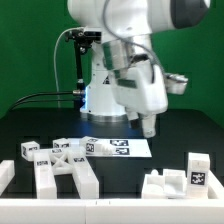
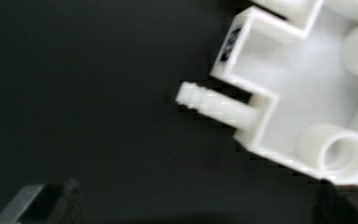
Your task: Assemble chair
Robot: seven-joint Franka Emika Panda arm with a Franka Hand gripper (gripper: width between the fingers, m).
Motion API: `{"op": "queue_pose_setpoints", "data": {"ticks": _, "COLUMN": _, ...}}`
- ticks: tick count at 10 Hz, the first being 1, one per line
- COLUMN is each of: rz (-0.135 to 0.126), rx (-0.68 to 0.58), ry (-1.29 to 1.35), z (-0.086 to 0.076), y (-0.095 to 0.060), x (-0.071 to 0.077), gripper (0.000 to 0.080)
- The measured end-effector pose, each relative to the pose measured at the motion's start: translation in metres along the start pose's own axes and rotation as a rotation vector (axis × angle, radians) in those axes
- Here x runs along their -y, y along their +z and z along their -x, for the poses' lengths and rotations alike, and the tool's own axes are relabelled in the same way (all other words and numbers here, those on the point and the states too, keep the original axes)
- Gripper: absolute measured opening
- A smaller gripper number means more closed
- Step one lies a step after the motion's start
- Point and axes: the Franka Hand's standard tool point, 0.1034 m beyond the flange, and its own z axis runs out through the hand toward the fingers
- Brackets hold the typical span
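Loose white chair parts with black-and-white tags lie on the black table. A frame piece and a small block are at the exterior view's left. A blocky piece and a tagged block are at its right. My gripper hangs above the table, just past the marker board's right end, touching nothing. The wrist view shows a white part with a short peg and a round hole, lying ahead of the open, empty gripper. Its dark fingers stand far apart.
The marker board lies flat on the table in front of the robot base. A black cable runs along the back at the exterior view's left. A green backdrop stands behind.
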Motion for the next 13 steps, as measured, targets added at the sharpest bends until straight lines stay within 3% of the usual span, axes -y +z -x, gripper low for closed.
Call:
{"op": "queue_pose_setpoints", "data": {"ticks": 1, "rz": 0.023, "rx": 0.027, "ry": 0.017, "z": -0.018, "y": 0.004, "x": -0.023, "gripper": 0.0649}}
{"op": "queue_pose_setpoints", "data": {"ticks": 2, "rz": 0.023, "rx": 0.016, "ry": 0.040, "z": -0.038, "y": 0.008, "x": -0.049, "gripper": 0.0649}}
{"op": "queue_pose_setpoints", "data": {"ticks": 3, "rz": 0.047, "rx": -0.007, "ry": 0.052, "z": -0.041, "y": 0.015, "x": -0.070, "gripper": 0.0649}}
{"op": "queue_pose_setpoints", "data": {"ticks": 5, "rz": 0.043, "rx": 0.001, "ry": 0.038, "z": -0.037, "y": 0.013, "x": -0.060, "gripper": 0.0649}}
{"op": "queue_pose_setpoints", "data": {"ticks": 7, "rz": 0.047, "rx": 0.002, "ry": 0.042, "z": -0.038, "y": 0.014, "x": -0.062, "gripper": 0.0649}}
{"op": "queue_pose_setpoints", "data": {"ticks": 8, "rz": 0.048, "rx": 0.020, "ry": 0.074, "z": -0.041, "y": 0.016, "x": -0.073, "gripper": 0.0649}}
{"op": "queue_pose_setpoints", "data": {"ticks": 10, "rz": 0.070, "rx": 0.034, "ry": 0.136, "z": -0.051, "y": 0.025, "x": -0.114, "gripper": 0.0649}}
{"op": "queue_pose_setpoints", "data": {"ticks": 11, "rz": 0.087, "rx": 0.025, "ry": 0.143, "z": -0.051, "y": 0.030, "x": -0.125, "gripper": 0.0649}}
{"op": "queue_pose_setpoints", "data": {"ticks": 13, "rz": 0.084, "rx": 0.025, "ry": 0.175, "z": -0.051, "y": 0.034, "x": -0.132, "gripper": 0.0649}}
